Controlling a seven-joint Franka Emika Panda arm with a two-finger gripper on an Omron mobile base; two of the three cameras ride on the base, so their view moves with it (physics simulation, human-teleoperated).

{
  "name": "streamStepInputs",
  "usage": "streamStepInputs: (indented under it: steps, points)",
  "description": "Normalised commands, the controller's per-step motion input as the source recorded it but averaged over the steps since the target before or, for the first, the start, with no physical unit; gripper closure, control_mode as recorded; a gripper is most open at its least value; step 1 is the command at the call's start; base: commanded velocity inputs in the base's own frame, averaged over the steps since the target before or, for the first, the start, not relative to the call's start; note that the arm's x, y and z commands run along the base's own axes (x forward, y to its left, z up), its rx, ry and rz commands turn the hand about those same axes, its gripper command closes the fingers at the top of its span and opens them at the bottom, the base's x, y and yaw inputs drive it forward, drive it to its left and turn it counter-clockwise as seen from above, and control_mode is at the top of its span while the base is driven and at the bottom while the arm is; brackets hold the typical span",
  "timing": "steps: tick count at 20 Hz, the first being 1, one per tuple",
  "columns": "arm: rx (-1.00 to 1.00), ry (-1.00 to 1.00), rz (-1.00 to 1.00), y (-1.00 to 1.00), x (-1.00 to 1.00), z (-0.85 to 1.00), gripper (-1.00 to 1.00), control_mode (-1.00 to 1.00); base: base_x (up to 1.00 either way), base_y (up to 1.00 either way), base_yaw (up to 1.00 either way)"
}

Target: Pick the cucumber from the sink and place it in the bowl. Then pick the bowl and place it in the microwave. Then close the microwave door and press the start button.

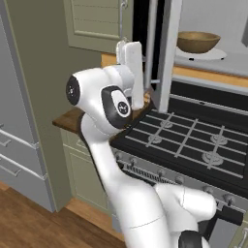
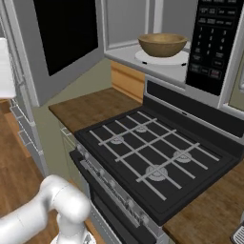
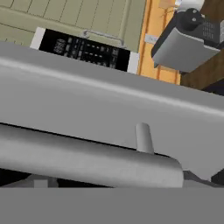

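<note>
The microwave [image 2: 143, 57] stands open above the stove. Inside it the tan bowl [image 1: 197, 41] [image 2: 162, 44] rests on the white turntable. The microwave door [image 2: 62, 38] [image 1: 164, 53] is swung wide open to the left, its black glass facing the room. My gripper [image 1: 135, 68] is raised on the outer side of the door, close to its edge. In the hand view the door's long grey handle [image 3: 87, 162] lies just ahead, with the grey door frame [image 3: 109, 100] behind it. The jaws stand open and nothing is held. The cucumber and the sink are out of view.
A black gas stove [image 2: 152, 152] [image 1: 193, 140] lies below the microwave, with wooden counter [image 2: 90, 109] to its left. The black control panel [image 2: 214, 38] [image 3: 83, 48] is on the microwave's right side. A grey fridge [image 1: 19, 121] and olive-green cabinets [image 1: 97, 24] stand at the left.
</note>
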Motion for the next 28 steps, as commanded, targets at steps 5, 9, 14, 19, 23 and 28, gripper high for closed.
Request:
streamStepInputs:
  steps: [5,9,14,19,23,28]
  points:
    - [0.25,-0.08,-0.11,-0.95,-0.26,0.01,-1.00,-1.00,0.00,0.00,0.00]
    - [0.23,-0.05,-0.10,-0.96,-0.08,0.00,-1.00,-1.00,0.00,0.00,0.00]
    - [0.17,-0.03,-0.12,-0.79,0.02,0.00,-1.00,-1.00,0.00,0.00,0.00]
    - [0.10,-0.02,-0.13,-0.68,0.18,0.00,-1.00,-1.00,0.00,0.00,0.00]
    - [0.02,-0.01,-0.18,-0.51,0.45,-0.06,-1.00,-1.00,0.00,0.00,0.00]
    - [0.00,-0.01,-0.17,-0.27,0.67,-0.15,-1.00,-1.00,0.00,0.00,0.00]
